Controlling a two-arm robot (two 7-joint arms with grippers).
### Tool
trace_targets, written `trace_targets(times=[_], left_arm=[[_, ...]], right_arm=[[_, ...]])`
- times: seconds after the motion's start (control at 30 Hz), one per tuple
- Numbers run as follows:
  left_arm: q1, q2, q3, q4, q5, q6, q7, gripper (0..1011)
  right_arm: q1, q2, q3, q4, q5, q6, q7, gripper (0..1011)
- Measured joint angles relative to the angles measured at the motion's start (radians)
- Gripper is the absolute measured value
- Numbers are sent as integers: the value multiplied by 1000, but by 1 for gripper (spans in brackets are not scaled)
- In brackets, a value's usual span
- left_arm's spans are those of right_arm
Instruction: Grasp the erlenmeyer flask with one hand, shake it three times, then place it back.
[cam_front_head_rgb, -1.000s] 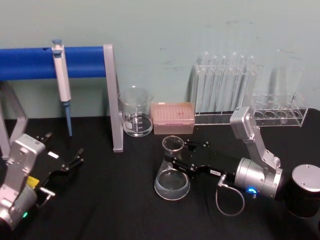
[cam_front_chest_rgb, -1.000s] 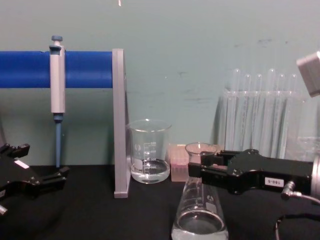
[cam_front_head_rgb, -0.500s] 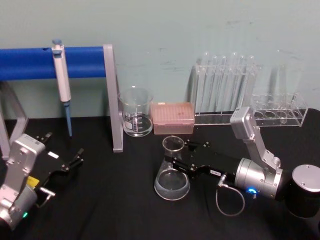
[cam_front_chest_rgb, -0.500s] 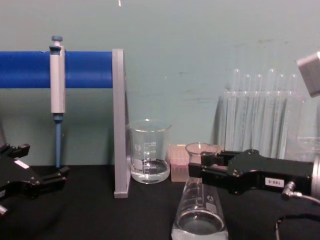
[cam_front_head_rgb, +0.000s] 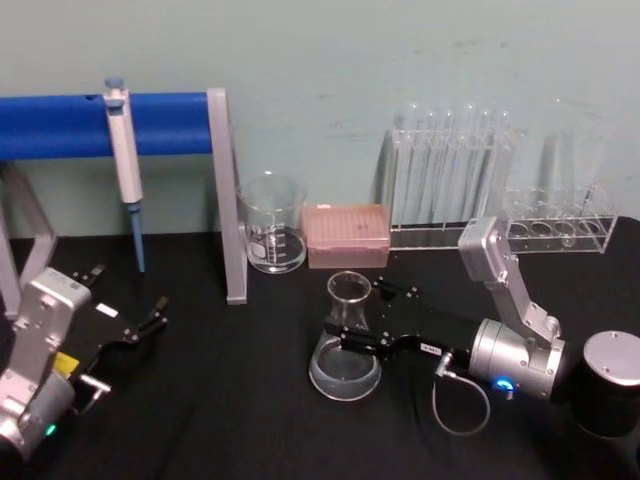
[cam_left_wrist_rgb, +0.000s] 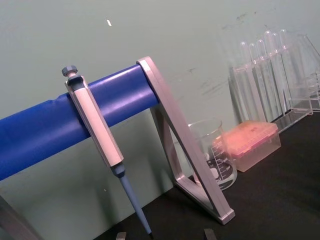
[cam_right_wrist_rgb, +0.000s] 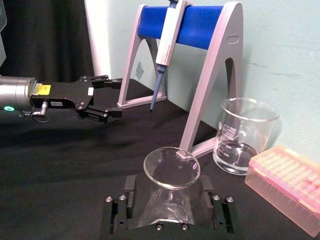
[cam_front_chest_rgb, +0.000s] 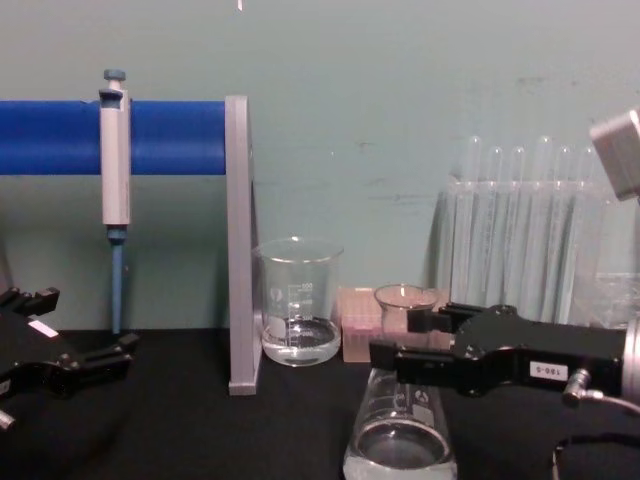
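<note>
1. We've got the flask (cam_front_head_rgb: 344, 345) standing on the black table (cam_front_head_rgb: 240, 400), in front of the beaker (cam_front_head_rgb: 271, 224) and the pink tip box (cam_front_head_rgb: 346, 234), a little clear liquid in its base.
2. The right end effector (cam_front_head_rgb: 352, 334) sits around the flask, one finger on each side of the glass below the rim. In the right wrist view the fingers (cam_right_wrist_rgb: 118, 212) flank the cone; they are opening, letting go of the glass.
3. The left end effector (cam_front_head_rgb: 150, 322) rests open at the table's left, near the pipette (cam_front_head_rgb: 122, 160) stand, idle.
4. Progress, as we judge it: the reach is done and the grasp is being released. Lift, three shakes and the set-down are all done, and the base is on the table; only letting go and backing away remain.
5. Against the earlier frames, the right end effector has stayed in place at the flask and only opened wider. Flask and left arm haven't moved.
</note>
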Motion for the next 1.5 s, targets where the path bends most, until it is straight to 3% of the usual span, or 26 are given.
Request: trace_targets(times=[0.07,0.3,1.17,1.5], left_arm=[[0,0,0,0,0,0,0,1001],[0,0,0,0,0,0,0,1001],[0,0,0,0,0,0,0,1001],[0,0,0,0,0,0,0,1001]], right_arm=[[0,0,0,0,0,0,0,836],[0,0,1,0,1,-1,0,1002],[1,0,2,-2,2,-2,0,1000],[-15,19,3,-30,9,-1,8,1000]])
